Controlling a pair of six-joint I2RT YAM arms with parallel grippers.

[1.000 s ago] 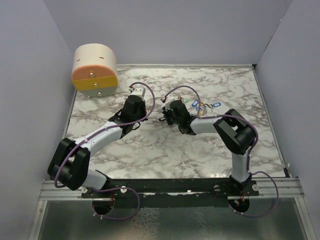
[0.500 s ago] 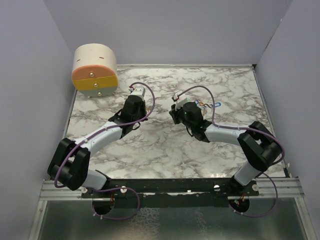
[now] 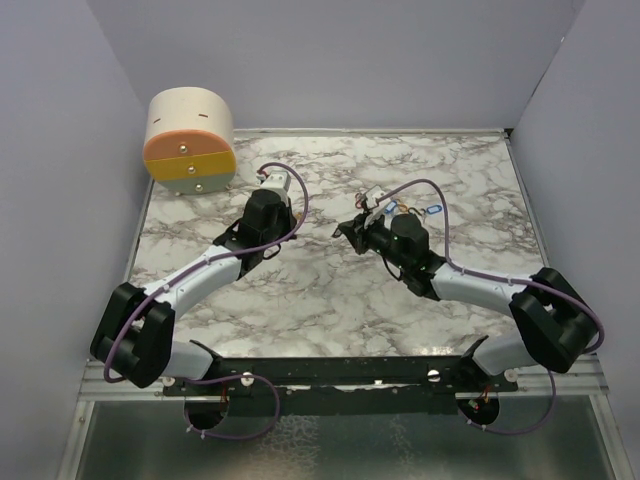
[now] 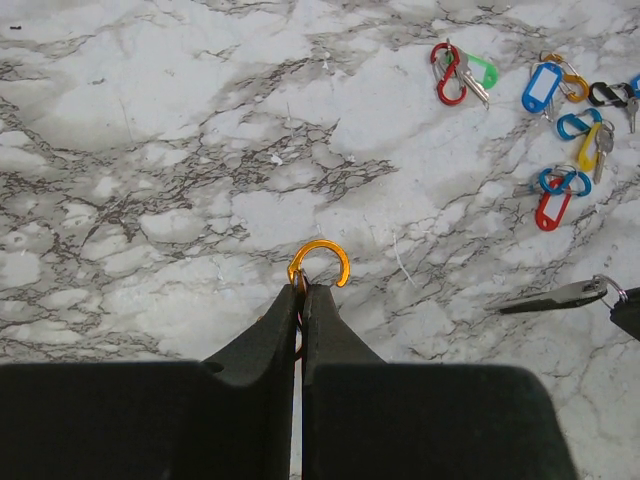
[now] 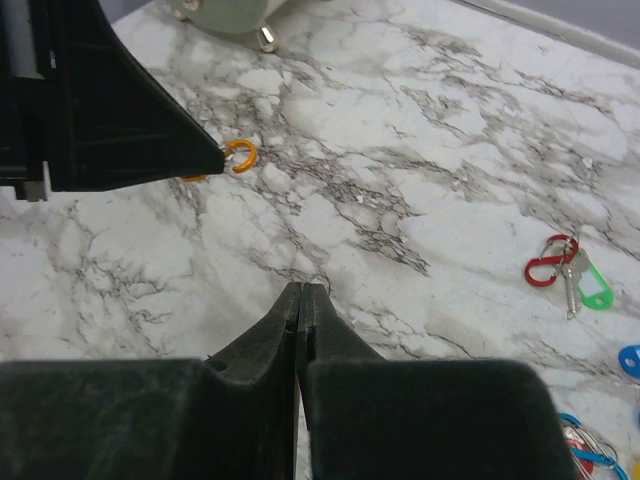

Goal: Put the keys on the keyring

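All the keys but one lie in a loose group at the back right of the marble table: a green tag on a red carabiner [image 4: 470,75], a blue tag [image 4: 541,86], a yellow tag [image 4: 588,148] and a red tag [image 4: 550,212]. In the top view only the blue one [image 3: 432,210] shows clearly; my right arm hides part of the group. My left gripper [image 4: 302,288] is shut on an orange open keyring [image 4: 322,262], held well above the table. My right gripper [image 5: 301,288] is shut on the ring of a key, pointing left toward the keyring [image 5: 238,155], a short way from it.
A round cream and orange drawer box [image 3: 190,145] stands at the back left corner. Grey walls close the table on three sides. My right arm's purple cable [image 3: 420,190] loops over the keys.
My right arm has swung its elbow out to the right and its wrist has shifted right, over the keys. My left arm has held the keyring almost still.
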